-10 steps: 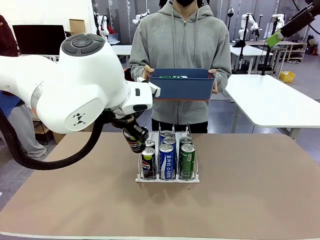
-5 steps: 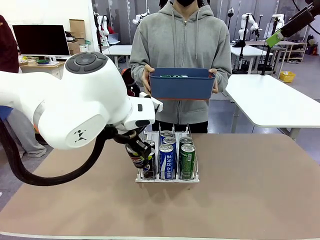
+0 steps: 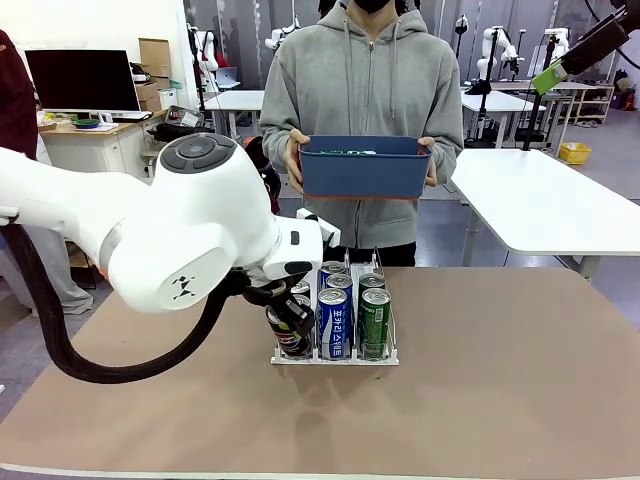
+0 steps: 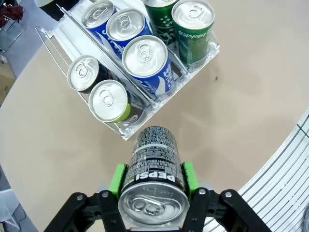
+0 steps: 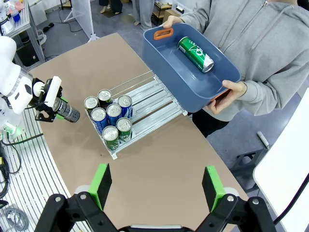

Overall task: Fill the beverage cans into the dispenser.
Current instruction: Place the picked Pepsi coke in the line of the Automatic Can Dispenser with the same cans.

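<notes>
The left hand (image 4: 153, 178) grips a black can (image 4: 153, 145), tilted just in front of the left row of the rack (image 3: 335, 360). The rack stands on the surface (image 3: 500, 400) with black, blue and green cans (image 3: 334, 320) in its rows. The right hand (image 5: 157, 188) is spread wide with nothing in it, high above the rack, and behind the rack a person holds a blue bin (image 5: 159, 53) with one green can (image 5: 195, 54) inside

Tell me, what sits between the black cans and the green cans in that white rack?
Three blue cans, lined up in the rack's middle lane, as the left wrist view shows.
</notes>
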`<move>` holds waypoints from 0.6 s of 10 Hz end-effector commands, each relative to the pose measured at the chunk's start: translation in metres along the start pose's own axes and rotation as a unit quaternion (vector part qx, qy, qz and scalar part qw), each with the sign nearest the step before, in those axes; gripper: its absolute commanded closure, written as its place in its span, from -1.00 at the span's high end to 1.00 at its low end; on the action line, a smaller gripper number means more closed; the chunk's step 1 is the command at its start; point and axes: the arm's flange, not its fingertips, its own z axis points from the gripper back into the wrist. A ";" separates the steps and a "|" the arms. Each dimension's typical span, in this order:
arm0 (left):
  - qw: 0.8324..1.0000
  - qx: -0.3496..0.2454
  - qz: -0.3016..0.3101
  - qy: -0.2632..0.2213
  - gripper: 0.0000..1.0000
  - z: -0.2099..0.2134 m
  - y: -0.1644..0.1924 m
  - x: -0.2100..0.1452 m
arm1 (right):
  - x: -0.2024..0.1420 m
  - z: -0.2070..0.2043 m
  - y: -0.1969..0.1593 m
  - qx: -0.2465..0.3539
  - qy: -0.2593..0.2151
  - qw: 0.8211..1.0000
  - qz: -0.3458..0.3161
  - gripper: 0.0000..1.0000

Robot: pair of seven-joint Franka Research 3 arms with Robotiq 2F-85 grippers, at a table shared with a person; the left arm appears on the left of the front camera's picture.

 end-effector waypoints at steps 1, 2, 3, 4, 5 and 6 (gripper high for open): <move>1.000 -0.004 0.008 -0.009 0.15 0.007 -0.004 -0.002 | -0.001 0.000 -0.001 -0.002 0.003 1.000 0.002 1.00; 1.000 -0.004 0.008 -0.009 0.15 0.007 -0.004 -0.002 | -0.001 0.000 -0.001 -0.002 0.003 1.000 0.002 1.00; 1.000 -0.004 0.008 -0.009 0.15 0.007 -0.004 -0.002 | -0.001 0.000 -0.001 -0.002 0.003 1.000 0.002 1.00; 1.000 -0.001 0.001 0.001 0.15 -0.001 -0.001 0.000 | -0.001 0.000 -0.001 -0.002 0.003 1.000 0.002 1.00; 1.000 0.016 -0.010 0.006 0.15 -0.012 0.004 -0.001 | -0.001 0.000 -0.001 -0.002 0.003 1.000 0.002 1.00; 1.000 -0.007 -0.012 0.021 0.15 -0.021 0.009 0.006 | -0.001 0.000 -0.001 -0.002 0.003 1.000 0.002 1.00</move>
